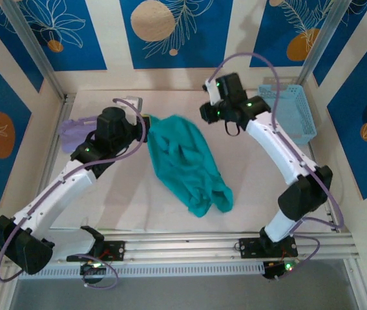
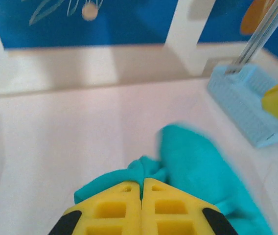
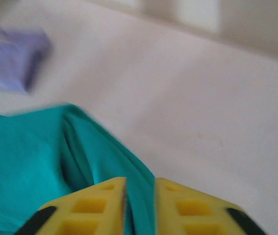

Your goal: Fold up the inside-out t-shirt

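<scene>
The left claw point(image 2: 141, 182) is squeezing tight. Its two yellow fingers are pressing together, and they are pinching a bunched-up corner of the teal t-shirt point(image 1: 187, 161). From that claw the shirt is stretching away in a long, crumpled strip. It is running out to the claw's right and back toward the arm bases, where its far end is lying in a rumpled heap on the pale table point(image 1: 125, 203). The cloth is looking a bit blurry up near the claw.

The right claw point(image 3: 140, 180) is hanging just beside the top edge of the shirt, on the other side from the left claw. Its fingers are standing a little apart, so it is loosened and not clenching. Teal cloth is showing through the gap and spreading out to one side under the fingers. I cannot tell if the cloth is touching them.

A purple basket point(image 1: 75, 127) is standing on the table behind the left claw, on its outer side. A light blue basket point(image 1: 293, 113) is sitting past the right claw, on its outer side, well apart from the shirt.
</scene>
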Motion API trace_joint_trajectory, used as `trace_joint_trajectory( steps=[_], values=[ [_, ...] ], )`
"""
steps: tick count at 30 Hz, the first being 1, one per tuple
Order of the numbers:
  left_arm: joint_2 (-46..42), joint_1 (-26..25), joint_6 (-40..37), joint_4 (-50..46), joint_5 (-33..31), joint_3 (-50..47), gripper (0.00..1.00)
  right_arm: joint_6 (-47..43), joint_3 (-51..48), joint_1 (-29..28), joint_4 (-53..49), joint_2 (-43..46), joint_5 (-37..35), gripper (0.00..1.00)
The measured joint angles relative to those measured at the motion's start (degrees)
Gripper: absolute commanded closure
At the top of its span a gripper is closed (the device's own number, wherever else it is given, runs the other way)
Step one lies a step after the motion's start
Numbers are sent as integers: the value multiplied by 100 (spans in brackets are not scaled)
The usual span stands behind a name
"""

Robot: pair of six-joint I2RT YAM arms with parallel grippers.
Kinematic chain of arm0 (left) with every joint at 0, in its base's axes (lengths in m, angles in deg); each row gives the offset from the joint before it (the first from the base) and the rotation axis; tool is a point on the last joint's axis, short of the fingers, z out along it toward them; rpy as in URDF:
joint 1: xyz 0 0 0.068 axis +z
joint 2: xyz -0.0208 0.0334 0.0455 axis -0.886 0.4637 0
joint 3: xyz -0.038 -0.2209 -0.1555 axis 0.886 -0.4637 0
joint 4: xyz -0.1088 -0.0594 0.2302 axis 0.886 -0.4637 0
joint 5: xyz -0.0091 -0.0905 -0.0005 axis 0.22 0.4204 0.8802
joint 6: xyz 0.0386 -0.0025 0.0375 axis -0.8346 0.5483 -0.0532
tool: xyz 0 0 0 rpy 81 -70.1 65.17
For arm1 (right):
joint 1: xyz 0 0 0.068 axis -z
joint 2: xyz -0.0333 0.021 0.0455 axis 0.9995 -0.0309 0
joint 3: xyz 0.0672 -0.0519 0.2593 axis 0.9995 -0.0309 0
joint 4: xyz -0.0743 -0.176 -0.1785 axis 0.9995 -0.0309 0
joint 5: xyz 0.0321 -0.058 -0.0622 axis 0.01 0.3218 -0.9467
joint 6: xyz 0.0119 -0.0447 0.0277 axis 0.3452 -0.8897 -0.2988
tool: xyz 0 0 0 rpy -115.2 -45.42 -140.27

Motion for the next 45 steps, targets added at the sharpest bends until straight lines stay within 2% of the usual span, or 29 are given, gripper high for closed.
trace_joint_trajectory(
  steps=[4, 8, 11, 15, 19, 20, 23, 24, 27, 30, 33, 37, 41, 45],
  values=[
    [-11, 0, 177, -46, 57, -435, 100, 326, -1814, -199, 350, 516, 212, 53],
    [-68, 0, 293, -66, 127, -671, 100, 717, -3132, -789, 951, 1246, 669, 48],
    [-166, 0, 341, -63, 146, -723, 100, 905, -3432, -1174, 1414, 1237, 828, 46],
    [-304, 0, 343, -63, 149, -726, 100, 1016, -3399, -1353, 2015, 610, 879, 45],
    [-378, 0, 341, -63, 138, -726, 100, 1056, -3150, -1357, 2247, -214, 850, 51],
    [-382, 0, 339, -63, 133, -726, 100, 1078, -3051, -1357, 2258, -413, 824, 56],
    [-382, 0, 326, -66, 109, -726, 100, 1069, -2898, -1355, 2332, -758, 730, 91],
    [-382, 0, 323, -66, 83, -726, 100, 1051, -2874, -1355, 2332, -787, 706, 99],
    [-382, 0, 310, -66, -79, -726, 100, 964, -2774, -1327, 2236, -645, 612, 100],
    [-380, 11, 197, -144, -348, -656, 100, 798, -2424, -1154, 1897, -87, 616, 100],
    [-380, 55, 50, -345, -669, -254, 100, 662, -1506, -658, 1539, 739, 741, 100],
    [-380, 107, -181, -387, -1027, 850, 100, 549, 68, 7, 1460, 1639, 793, 100],
    [-511, 111, -262, -103, -1093, 1794, 100, 334, 1108, 48, 1456, 2308, 769, 100],
    [-638, 114, -264, -15, -955, 2186, 100, 157, 1423, 26, 1333, 2645, 675, 100]
  ],
)
